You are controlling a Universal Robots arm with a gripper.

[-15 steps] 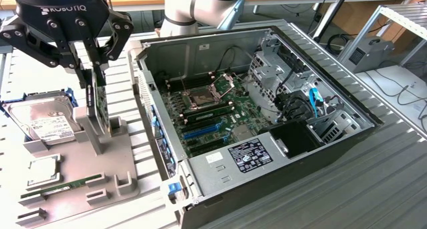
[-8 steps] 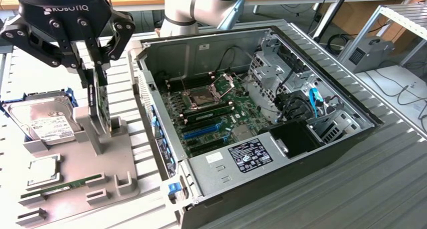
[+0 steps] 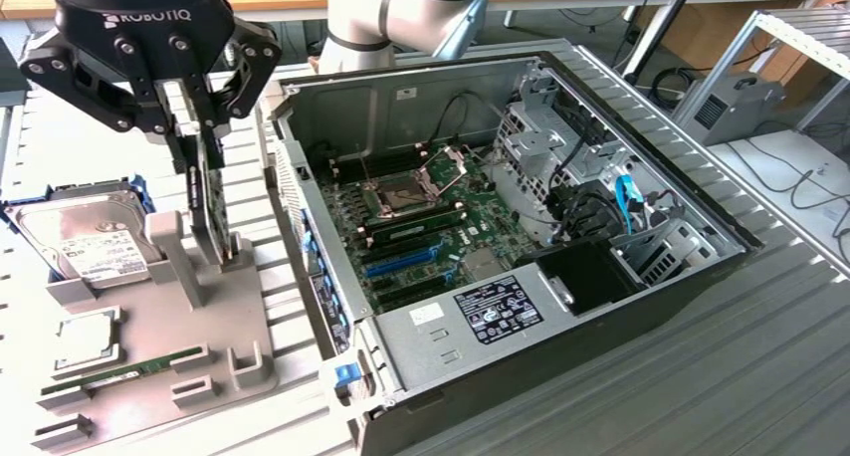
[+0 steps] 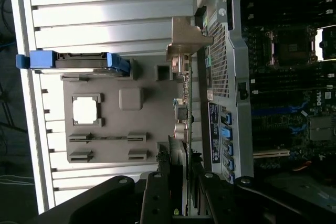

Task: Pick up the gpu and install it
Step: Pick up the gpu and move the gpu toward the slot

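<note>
**A:** What lies nearest?

**B:** The grey tray (image 3: 166, 322), with its near corner cut off by the frame. A narrow green memory stick (image 3: 126, 366) sits in a slot on it. A square silver chip (image 3: 87, 339) lies just behind the stick.

**A:** And past those?

**B:** A hard drive (image 3: 83, 245) with a white label, in a blue frame. One of the tray's grey posts (image 3: 169, 245) covers its corner on the exterior view's right.

**A:** Where is the gpu (image 3: 209, 217)?

**B:** It stands upright on edge between those posts, just beside the open computer case (image 3: 332, 307) and outside it. Both views catch it edge-on, so it reads as a thin dark strip and its fan side cannot be made out. The wrist view shows its silver bracket (image 4: 186, 38) at the card's far end. Its lower edge is hidden in the posts, so I cannot tell whether it rests there or is lifted.

**A:** The gripper (image 3: 199, 162)?

**B:** It hangs above the tray, jaws clamped on the gpu's upper edge, one finger on each face. Its body is cut off at the top.

**A:** Farther off?

**B:** The case lies on its side on a ribbed metal table (image 3: 743, 376), with its board (image 3: 425, 217) exposed. Cables and a metal cage hide the board's far side. Behind the case is the arm (image 3: 385, 18), also cut off at the top.
</note>
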